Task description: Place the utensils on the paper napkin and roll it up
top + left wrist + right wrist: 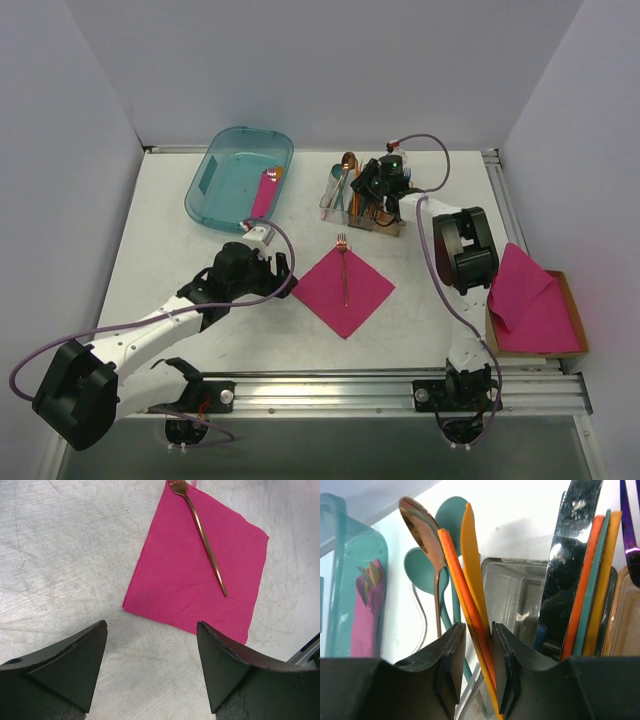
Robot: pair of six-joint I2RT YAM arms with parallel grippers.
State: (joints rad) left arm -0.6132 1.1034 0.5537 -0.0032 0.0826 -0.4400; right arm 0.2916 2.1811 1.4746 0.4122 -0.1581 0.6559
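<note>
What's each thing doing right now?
paper napkin: flat, unrolled.
fork: lying on the napkin.
left gripper: open, empty.
right gripper: jaws narrow around orange knife; grip unclear.
orange knife: upright in caddy.
teal bin: holds a rolled napkin.

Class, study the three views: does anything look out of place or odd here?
Yes. The right gripper sits around orange and yellow knives in the caddy, though the copper spoon stands just beside them. Also, the pink napkin stack lies askew, overhanging its box.
</note>
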